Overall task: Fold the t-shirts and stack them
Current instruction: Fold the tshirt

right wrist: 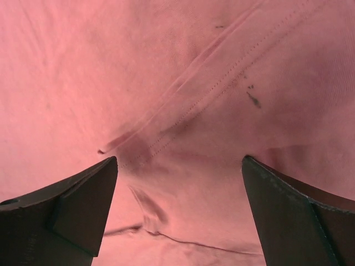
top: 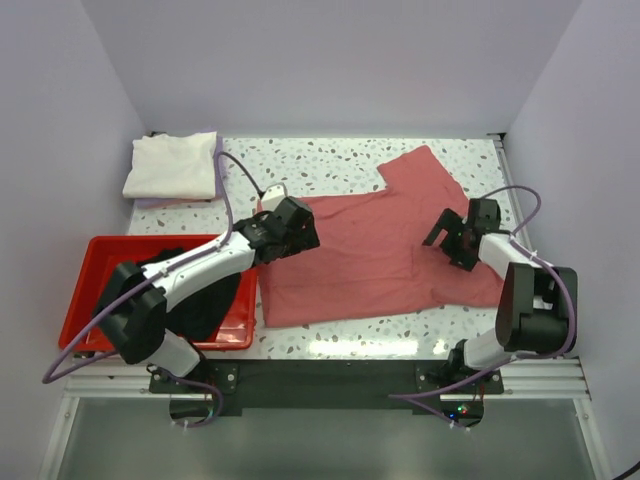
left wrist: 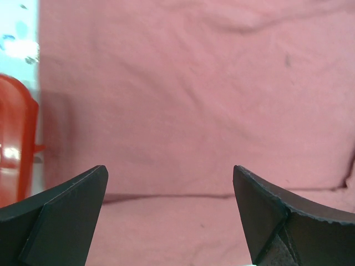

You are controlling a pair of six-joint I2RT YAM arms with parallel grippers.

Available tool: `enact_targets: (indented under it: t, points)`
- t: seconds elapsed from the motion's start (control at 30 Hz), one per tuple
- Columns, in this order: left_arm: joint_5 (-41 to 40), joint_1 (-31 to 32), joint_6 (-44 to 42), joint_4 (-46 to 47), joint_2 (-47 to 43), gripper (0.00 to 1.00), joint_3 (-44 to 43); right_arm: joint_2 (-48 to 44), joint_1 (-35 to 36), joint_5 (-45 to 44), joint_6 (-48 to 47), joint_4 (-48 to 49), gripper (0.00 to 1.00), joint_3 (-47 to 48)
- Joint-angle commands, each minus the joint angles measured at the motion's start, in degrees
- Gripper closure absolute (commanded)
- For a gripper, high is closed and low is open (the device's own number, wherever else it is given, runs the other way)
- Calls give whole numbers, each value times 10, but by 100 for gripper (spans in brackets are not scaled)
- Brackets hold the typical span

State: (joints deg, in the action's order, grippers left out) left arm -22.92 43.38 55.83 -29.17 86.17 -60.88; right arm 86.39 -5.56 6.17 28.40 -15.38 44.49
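Salmon shirt (top: 370,250) lies flat on the counter (top: 350,160), long axis left to right. Left jaws hang open over its left edge, right jaws open over its right side; neither grips anything.

Salmon, cream, red
The spread t-shirt (top: 370,250) was dusty salmon, the folded t-shirt (top: 172,165) cream-white, the tray (top: 82,295) bright red, the tabletop (top: 330,165) white with grey speckles.

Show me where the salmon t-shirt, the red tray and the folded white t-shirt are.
salmon t-shirt (top: 370,255): top view, middle of its spread body.
red tray (top: 78,295): top view, its left wall.
folded white t-shirt (top: 172,165): top view, centre of its top layer.
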Motion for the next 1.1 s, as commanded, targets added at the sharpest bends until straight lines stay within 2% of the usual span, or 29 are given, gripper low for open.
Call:
enact_targets:
  t: [0.0, 0.27, 0.53, 0.67, 0.77, 0.9, 1.07]
  points:
    - [-2, -27, -27, 12, 11, 0, -37, 7, -38, -9, 8, 4, 1, -33]
    - [-26, -75, -52, -5, 76, 0, -108, -25, -56, -74, 24, -46, 1, -61]
    - [-31, -112, -64, -7, 139, 0, -164, -106, -65, -63, 39, -61, 1, -111]
    - [-42, -129, -72, -17, 183, 0, -208, -137, -65, -64, 24, -76, 1, -75]
    - [-57, -145, -70, -40, 234, 1, -264, -154, -64, -32, 8, -76, 1, -30]
    - [-82, -164, -63, -62, 310, 7, -335, -188, -65, 2, -15, -82, 1, 16]
    - [-65, -186, -64, -99, 398, 17, -458, -229, -64, 41, -26, -59, 1, -1]
